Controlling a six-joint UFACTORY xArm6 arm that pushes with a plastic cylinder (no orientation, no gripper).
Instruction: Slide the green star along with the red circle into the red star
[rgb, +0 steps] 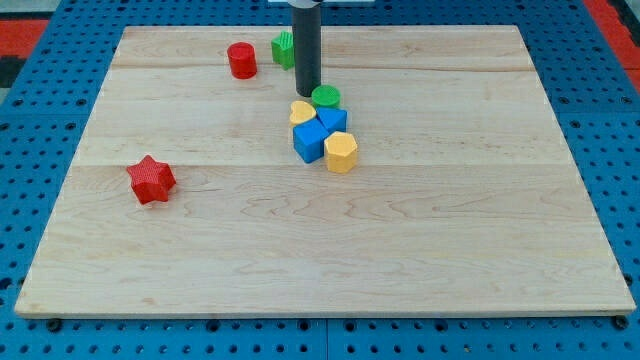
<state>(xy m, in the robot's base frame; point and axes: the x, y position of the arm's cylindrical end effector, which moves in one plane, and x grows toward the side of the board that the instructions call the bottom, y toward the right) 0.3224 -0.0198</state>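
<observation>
The green star (283, 48) sits near the view's top, partly hidden behind my rod. The red circle (241, 60) stands just to its left, a small gap apart. The red star (151, 179) lies far off at the view's left, well below them. My tip (307, 93) rests on the board just below and right of the green star, beside the green circle (325, 97).
A tight cluster lies just below my tip: the green circle, a yellow heart (302, 112), two blue blocks (311, 141) (332, 120) and a yellow hexagon (341, 152). The wooden board (400, 240) lies on a blue pegboard.
</observation>
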